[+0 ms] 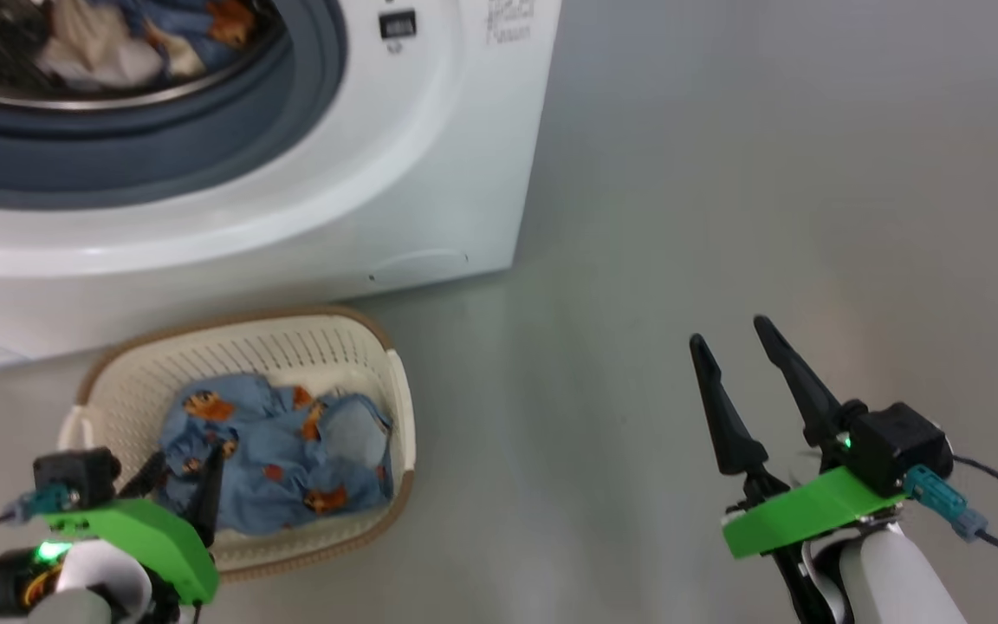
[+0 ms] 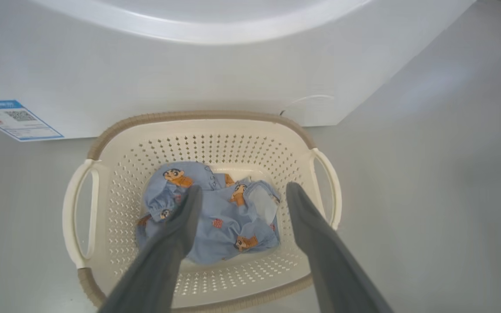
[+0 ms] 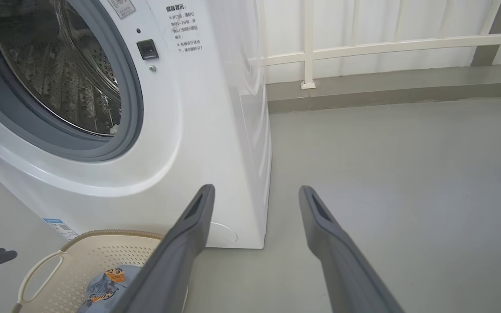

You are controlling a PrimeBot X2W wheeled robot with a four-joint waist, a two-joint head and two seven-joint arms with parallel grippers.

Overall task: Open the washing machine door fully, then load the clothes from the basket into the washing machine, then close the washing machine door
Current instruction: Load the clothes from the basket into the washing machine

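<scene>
- we are in the loading step: some clothes already lie in the drum of the washing machine, and a blue printed bundle is left in the basket, which sits on the floor against the machine's front
- our left gripper hangs over that bundle, fingers spread wide, grasping nothing
- our right gripper is likewise released and empty, well apart over bare floor
- next, we judge, the left arm must dip, clench on the fabric and lift it to the drum
</scene>
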